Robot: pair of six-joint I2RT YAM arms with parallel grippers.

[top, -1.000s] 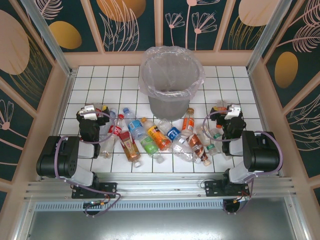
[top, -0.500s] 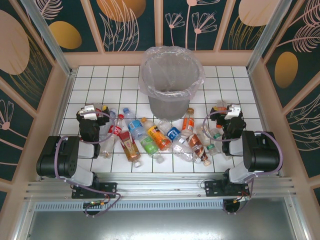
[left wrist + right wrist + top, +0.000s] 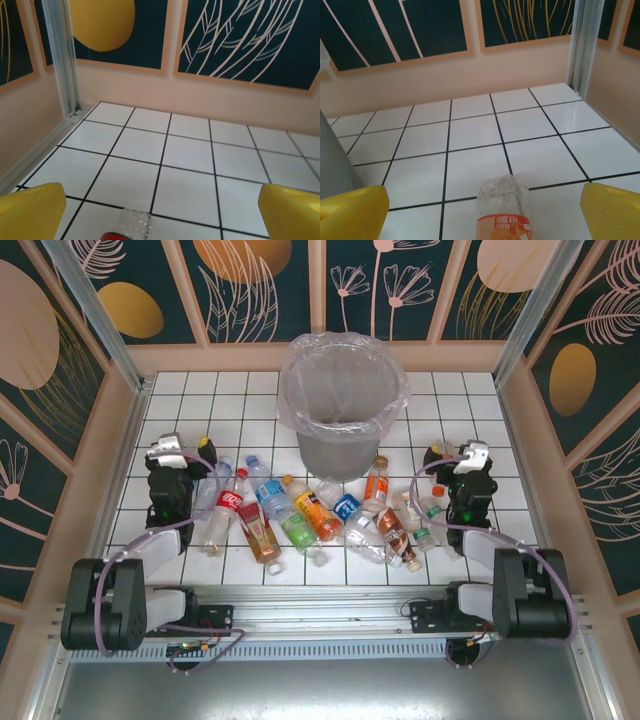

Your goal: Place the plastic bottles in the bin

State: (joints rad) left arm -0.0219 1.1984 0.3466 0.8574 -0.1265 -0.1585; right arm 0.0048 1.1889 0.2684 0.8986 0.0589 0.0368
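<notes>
Both arms have raised their grippers higher than a second ago, with the elbows now low by the bases. Fingers of the left end effector (image 3: 161, 212) are spread, empty, with a clear bottle (image 3: 132, 222) end between them. The right end effector (image 3: 482, 212) is spread, straddling an orange-labelled bottle (image 3: 502, 210) without touching it. The plastic bottles (image 3: 310, 515) lie on the tiled worktop (image 3: 200, 390) in front of the bin (image 3: 343, 445).

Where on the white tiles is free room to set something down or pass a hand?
Free: the back left tiles between left wall and bin, and the back right tiles between bin and right wall. Crowded: the strip before the bin, where the plastic bottles lie close together.
</notes>
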